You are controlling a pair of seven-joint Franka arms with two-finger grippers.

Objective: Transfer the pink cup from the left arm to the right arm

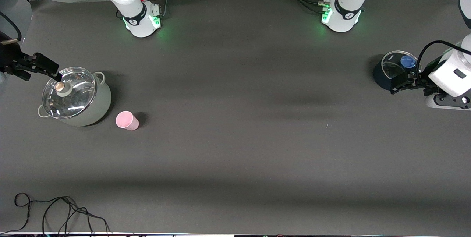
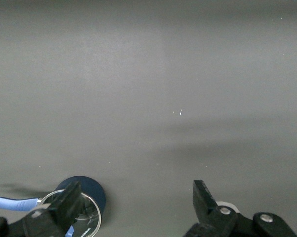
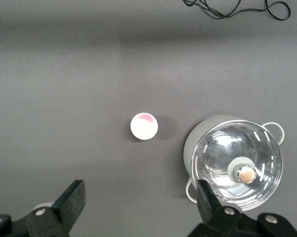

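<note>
The pink cup (image 1: 127, 120) stands on the grey table at the right arm's end, beside a pale green pot and a little nearer to the front camera. It also shows in the right wrist view (image 3: 144, 126), seen from above. My right gripper (image 1: 38, 68) is open and empty, up in the air over the table beside the pale green pot; its wide jaws show in its wrist view (image 3: 138, 202). My left gripper (image 1: 403, 83) is open and empty at the left arm's end, beside a dark pot, and shows in its wrist view (image 2: 136, 197). Neither gripper touches the cup.
The pale green pot (image 1: 99, 110) has a glass lid (image 1: 70, 93) with a knob. A dark blue pot (image 1: 381, 73) has a glass lid with a blue knob (image 1: 407, 60). A black cable (image 1: 55, 211) lies at the table's front edge.
</note>
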